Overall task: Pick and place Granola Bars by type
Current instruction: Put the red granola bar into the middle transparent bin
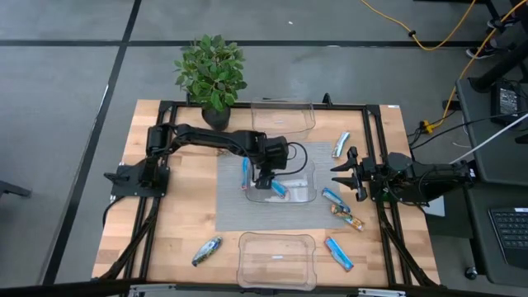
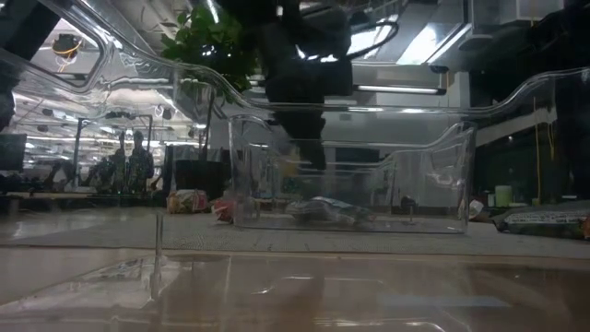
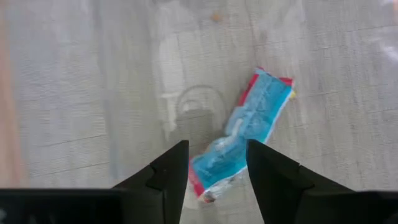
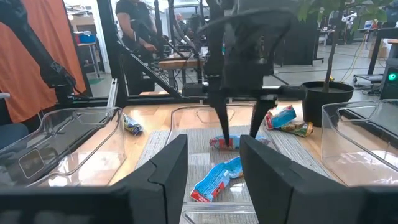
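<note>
My left gripper (image 1: 266, 177) hangs open over the middle clear bin (image 1: 299, 196), fingers pointing down. A bright blue granola bar (image 3: 249, 127) lies flat on the bin floor under them, and the low view shows a gap between the fingertips and this bar (image 2: 327, 210). Another blue bar (image 1: 245, 171) lies on the grey mat just left of the bin. More bars lie on the table's right side: a silvery blue one (image 1: 341, 144), a blue one (image 1: 334, 198), a brown-orange one (image 1: 348, 219) and a blue one (image 1: 338, 253). A silvery green bar (image 1: 206, 250) lies near left. My right gripper (image 1: 346, 171) waits open at the right.
A clear bin (image 1: 283, 117) sits at the far edge beside a potted plant (image 1: 212, 74), and another bin (image 1: 276, 260) sits at the near edge. A grey mat (image 1: 231, 210) covers the table's middle. Bare wood shows on the left. People stand in the room beyond.
</note>
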Robot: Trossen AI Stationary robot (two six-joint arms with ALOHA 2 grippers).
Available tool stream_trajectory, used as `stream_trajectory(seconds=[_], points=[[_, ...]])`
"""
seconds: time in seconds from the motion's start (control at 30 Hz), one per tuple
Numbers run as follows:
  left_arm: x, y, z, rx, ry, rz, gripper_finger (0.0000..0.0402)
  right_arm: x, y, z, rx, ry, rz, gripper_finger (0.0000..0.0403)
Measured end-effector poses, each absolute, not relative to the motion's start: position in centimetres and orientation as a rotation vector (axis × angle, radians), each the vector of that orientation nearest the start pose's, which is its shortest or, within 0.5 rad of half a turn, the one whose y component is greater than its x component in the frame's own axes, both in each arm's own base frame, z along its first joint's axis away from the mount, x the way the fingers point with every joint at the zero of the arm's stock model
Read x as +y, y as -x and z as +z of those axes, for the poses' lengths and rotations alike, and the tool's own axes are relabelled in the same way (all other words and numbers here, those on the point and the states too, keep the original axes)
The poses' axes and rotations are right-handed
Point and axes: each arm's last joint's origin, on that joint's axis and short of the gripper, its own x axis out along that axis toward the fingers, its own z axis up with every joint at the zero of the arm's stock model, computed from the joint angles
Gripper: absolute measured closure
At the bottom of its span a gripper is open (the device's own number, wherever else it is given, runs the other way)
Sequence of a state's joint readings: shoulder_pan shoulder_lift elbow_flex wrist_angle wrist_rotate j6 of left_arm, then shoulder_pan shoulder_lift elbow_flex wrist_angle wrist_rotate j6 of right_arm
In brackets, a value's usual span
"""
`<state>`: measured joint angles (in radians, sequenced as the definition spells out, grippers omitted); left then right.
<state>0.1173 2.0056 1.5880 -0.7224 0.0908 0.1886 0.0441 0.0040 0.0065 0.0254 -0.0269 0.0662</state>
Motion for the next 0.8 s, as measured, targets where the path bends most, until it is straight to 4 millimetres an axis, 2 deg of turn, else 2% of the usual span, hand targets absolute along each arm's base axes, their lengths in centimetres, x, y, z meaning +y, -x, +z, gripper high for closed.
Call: stream_trajectory(seconds=[0.23, 0.37, 0.53, 0.8], points=[[5.5, -42.1, 24.2, 1.127, -0.083, -0.035, 0.0259, 0.5, -9.7, 16.8, -0.025, -0.066, 0.072, 0.0254], [6.0, -41.7, 26.7, 1.092, -0.06, -0.007, 0.0263, 0.5, -9.7, 16.8, -0.025, -0.066, 0.071, 0.0254], [6.1, -39.8, 30.0, 1.042, -0.016, 0.04, 0.0266, 0.5, -9.7, 16.8, -0.022, -0.061, 0.064, 0.0254], [5.7, -36.1, 35.2, 0.95, 0.045, 0.192, 0.027, 0.5, -9.8, 16.7, -0.024, 0.048, 0.061, 0.0254]])
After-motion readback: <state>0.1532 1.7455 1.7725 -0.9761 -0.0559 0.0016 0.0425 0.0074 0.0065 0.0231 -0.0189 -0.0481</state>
